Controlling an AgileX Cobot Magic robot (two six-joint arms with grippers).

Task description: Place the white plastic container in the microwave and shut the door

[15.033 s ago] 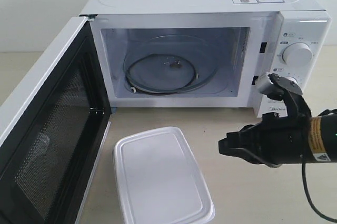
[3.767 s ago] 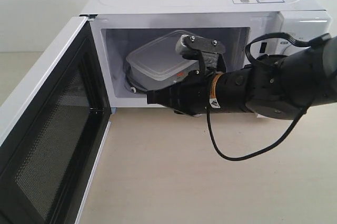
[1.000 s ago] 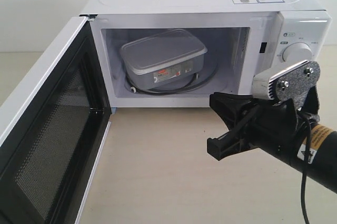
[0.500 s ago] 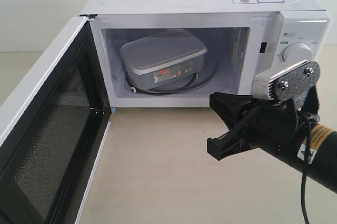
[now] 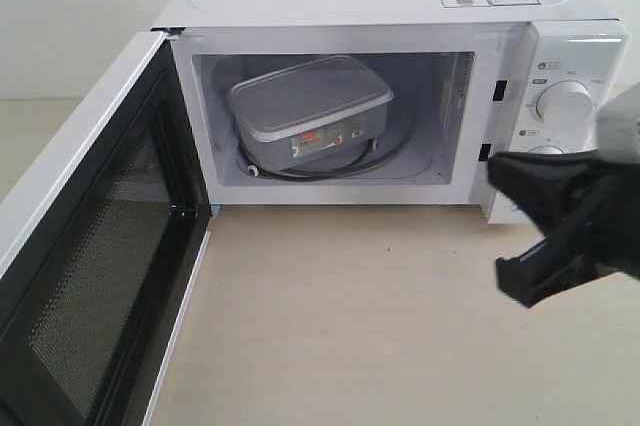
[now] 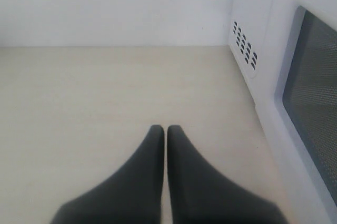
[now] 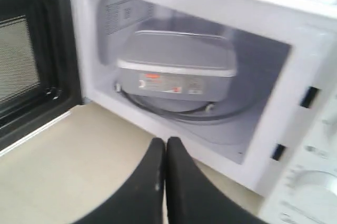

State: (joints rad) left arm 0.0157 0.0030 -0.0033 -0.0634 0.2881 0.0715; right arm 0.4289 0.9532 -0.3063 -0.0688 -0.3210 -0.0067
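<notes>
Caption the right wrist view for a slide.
Shut right hand outside the open microwave, white plastic container sitting inside.

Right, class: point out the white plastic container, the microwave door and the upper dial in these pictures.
white plastic container (image 5: 305, 96): exterior view, middle of its lid.
door (image 5: 95, 286): exterior view, black mesh inner face.
upper dial (image 5: 567, 103): exterior view, front of the round knob.
</notes>
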